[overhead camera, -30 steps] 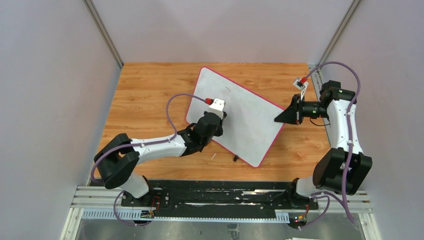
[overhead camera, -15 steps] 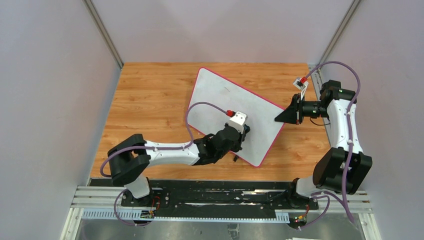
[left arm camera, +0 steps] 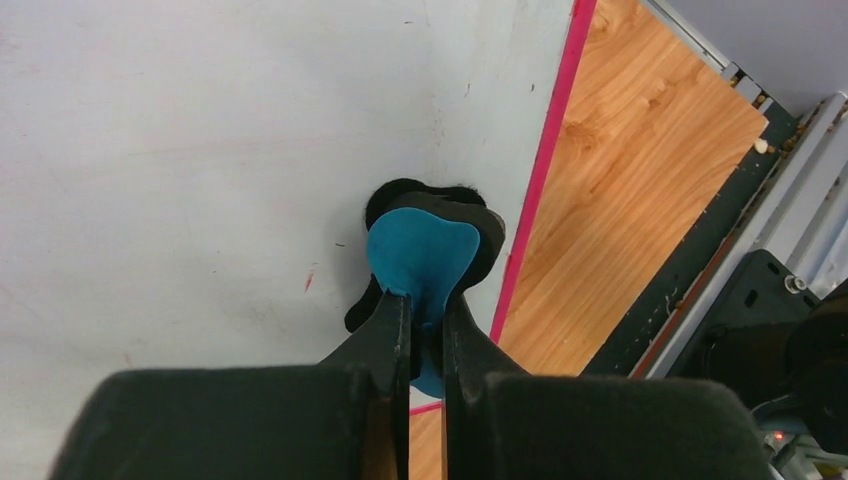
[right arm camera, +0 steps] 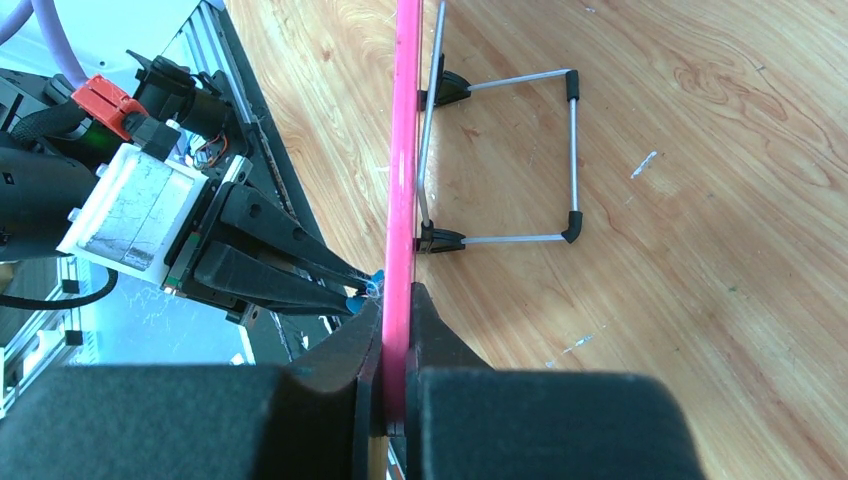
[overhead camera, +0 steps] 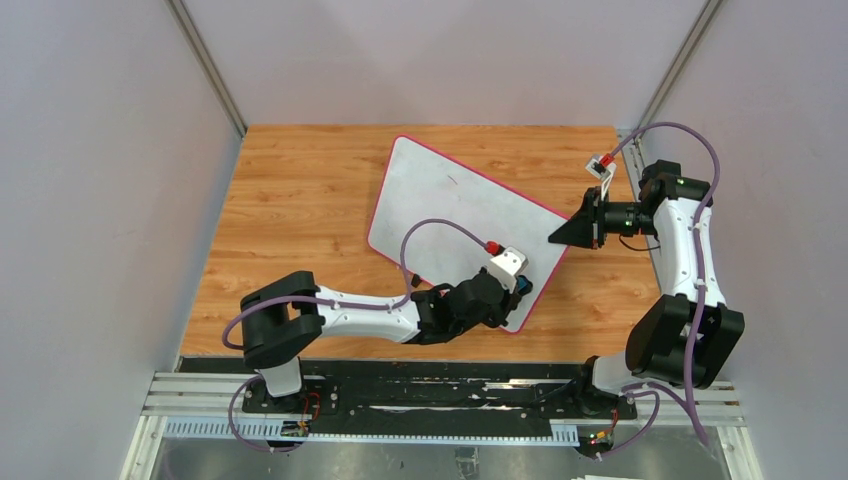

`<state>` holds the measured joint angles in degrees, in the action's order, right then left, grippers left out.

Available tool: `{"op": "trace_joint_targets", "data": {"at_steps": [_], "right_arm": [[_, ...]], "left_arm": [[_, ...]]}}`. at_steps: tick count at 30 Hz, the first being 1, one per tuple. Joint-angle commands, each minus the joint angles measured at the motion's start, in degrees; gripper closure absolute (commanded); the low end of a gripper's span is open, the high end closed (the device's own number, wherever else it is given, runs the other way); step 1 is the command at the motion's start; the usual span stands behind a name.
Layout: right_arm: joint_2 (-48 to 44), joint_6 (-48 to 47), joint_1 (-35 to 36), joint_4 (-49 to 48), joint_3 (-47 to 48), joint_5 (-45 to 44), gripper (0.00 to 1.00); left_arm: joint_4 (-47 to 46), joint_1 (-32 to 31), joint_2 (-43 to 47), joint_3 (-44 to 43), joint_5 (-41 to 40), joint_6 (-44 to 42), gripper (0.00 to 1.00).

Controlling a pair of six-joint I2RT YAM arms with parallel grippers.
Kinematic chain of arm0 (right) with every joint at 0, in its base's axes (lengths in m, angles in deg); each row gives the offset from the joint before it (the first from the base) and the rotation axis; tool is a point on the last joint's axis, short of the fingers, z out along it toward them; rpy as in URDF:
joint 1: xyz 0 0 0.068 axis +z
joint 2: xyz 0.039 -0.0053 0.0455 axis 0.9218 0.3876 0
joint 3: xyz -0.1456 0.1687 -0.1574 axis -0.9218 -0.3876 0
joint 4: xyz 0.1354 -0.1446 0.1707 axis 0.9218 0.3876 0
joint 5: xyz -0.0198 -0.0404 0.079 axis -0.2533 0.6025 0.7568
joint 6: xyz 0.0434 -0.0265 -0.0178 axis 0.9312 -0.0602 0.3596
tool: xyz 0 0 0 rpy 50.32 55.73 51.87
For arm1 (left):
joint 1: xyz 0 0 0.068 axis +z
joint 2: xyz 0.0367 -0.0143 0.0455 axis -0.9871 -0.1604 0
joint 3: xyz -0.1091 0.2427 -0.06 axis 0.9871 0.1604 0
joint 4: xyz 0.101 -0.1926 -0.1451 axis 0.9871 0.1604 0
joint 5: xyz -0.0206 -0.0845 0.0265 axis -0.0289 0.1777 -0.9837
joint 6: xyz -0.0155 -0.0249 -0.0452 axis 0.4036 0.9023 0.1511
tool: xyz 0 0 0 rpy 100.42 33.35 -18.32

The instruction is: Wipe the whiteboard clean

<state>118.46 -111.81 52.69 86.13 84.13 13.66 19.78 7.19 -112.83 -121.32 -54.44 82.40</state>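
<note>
Having swept down the whiteboard (overhead camera: 450, 205) to its near-right corner, left claw (left arm camera: 425, 300) pinches blue eraser (left arm camera: 420, 250); right claw (right arm camera: 398, 310) clamps the rim; few marks left.

Left arm (overhead camera: 360, 305) reaching right, left hand (left arm camera: 426, 312) pinched closed, right hand (right arm camera: 396, 305) clamped sideways

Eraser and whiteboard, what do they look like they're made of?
The eraser: smooth blue top, plastic or dense foam, over a fuzzy black pad, likely felt. The whiteboard: smooth, faintly smudged white sheet, probably coated board, with a glossy pink rim that looks plastic. Its wire stand: thin shiny grey rod, apparently metal, with black caps.
</note>
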Motion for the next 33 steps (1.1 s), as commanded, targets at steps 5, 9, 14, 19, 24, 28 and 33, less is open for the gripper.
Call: {"op": "trace_joint_targets", "data": {"at_steps": [5,9,14,19,24,28,33], "right_arm": [[-0.6,-2.8,1.8,3.8,0.7,2.1,0.99],[-0.9,-2.8,1.8,3.8,0.6,2.0,0.99],[-0.8,-2.8,1.8,3.8,0.7,2.0,0.99],[-0.7,-2.8,1.8,3.8,0.9,2.1,0.99],[-0.5,-2.8,1.8,3.8,0.9,2.2,1.00],[-0.5,-2.6,1.8,3.8,1.1,2.2,0.99],[-0.9,-2.6,1.8,3.8,0.9,1.9,0.99]], "left_arm": [[0.8,2.0,4.3,2.9,-4.9,-3.8,1.00],[1.6,3.7,5.9,4.6,-5.7,-5.2,1.00],[2.7,6.2,8.4,7.3,-7.0,-6.9,1.00],[4.3,9.6,13.3,10.4,-8.6,-8.8,1.00],[4.3,12.5,17.5,13.6,-9.3,-8.8,1.00],[3.5,11.9,13.6,12.1,-3.7,-5.8,1.00],[2.9,5.9,5.0,6.6,-4.2,-5.1,1.00]]}}
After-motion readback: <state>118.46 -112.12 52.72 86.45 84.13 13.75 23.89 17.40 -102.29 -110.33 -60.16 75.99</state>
